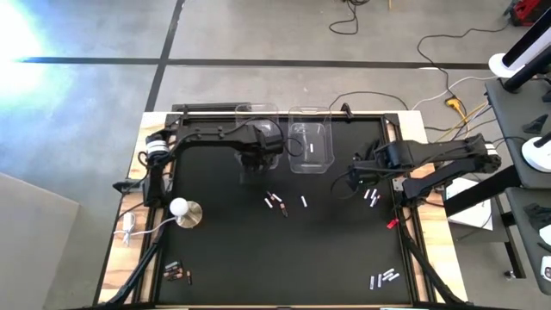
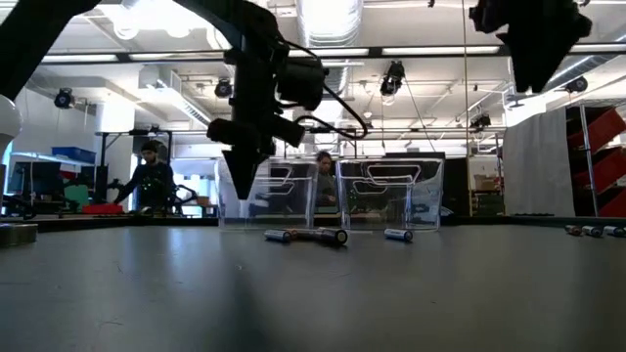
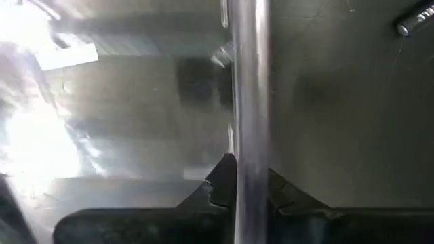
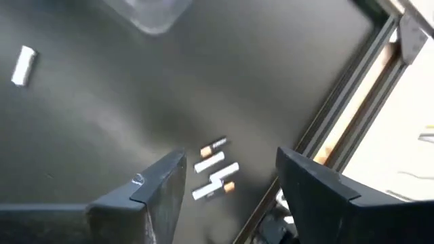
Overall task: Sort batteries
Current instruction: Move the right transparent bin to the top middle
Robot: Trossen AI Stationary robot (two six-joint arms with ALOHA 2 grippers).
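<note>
Over left clear bin [image 1: 256,138]: left claw [image 1: 256,164] seemingly pinching wall; right claw [image 1: 360,175] open.

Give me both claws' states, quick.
Left claw: shut on the left clear bin's wall.
Right claw: open, empty, above the batteries.

A grey concrete floor [image 1: 258,34] crossed by dark seams surrounds the black tabletop [image 1: 327,250], with cables [image 1: 448,77] trailing over it on one side. Beyond the tabletop lies an open workshop: long ceiling lights [image 2: 430,51], a white partition [image 2: 533,161], red shelving [image 2: 602,156], and two people [image 2: 147,181] at distant benches.
</note>
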